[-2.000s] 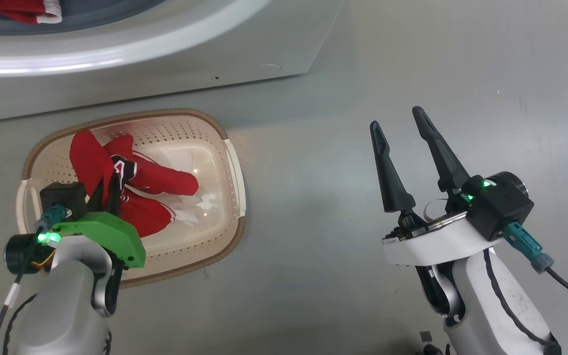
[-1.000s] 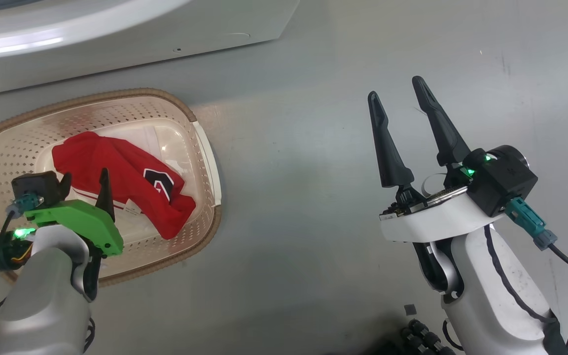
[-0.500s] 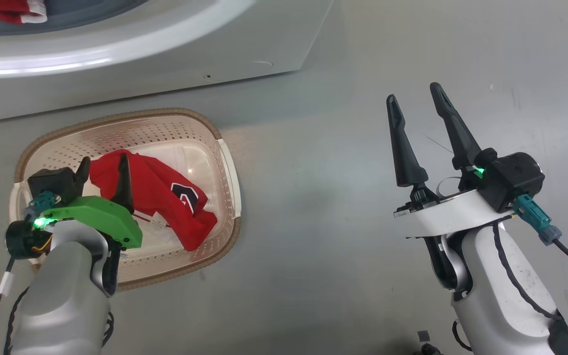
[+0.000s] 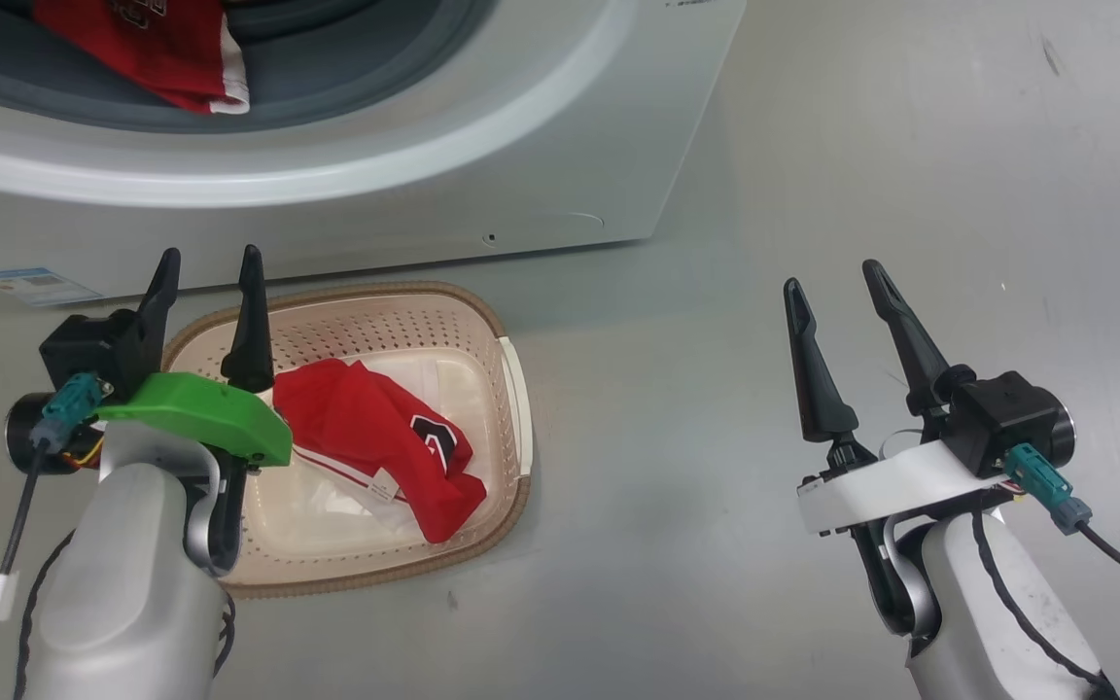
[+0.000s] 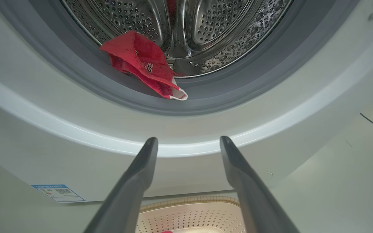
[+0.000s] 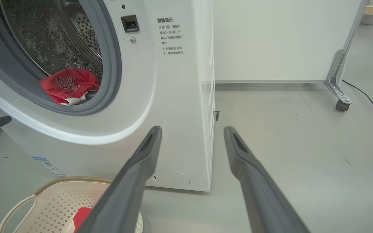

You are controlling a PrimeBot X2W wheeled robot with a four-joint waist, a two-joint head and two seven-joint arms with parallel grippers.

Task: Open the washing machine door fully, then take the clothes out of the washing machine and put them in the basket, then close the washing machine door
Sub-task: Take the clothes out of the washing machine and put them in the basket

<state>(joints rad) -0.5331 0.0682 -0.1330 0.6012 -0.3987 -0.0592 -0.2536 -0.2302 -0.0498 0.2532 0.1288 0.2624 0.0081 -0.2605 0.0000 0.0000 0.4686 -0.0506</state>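
My left gripper point(image 4: 210, 255) is spread wide, empty, by the basket's point(image 4: 513, 389) back left edge; right gripper point(image 4: 832, 274) spread too, over the floor point(image 4: 910, 146). One red shirt point(image 4: 375, 437) is in the basket, a second shirt point(image 5: 142, 61) hangs on the washer's point(image 4: 521, 146) grey ring point(image 5: 206, 103), so I'd go in low & pinch a thick fold. Left wrist view looks into the drum point(image 5: 225, 32); head view shows the basket from on top.
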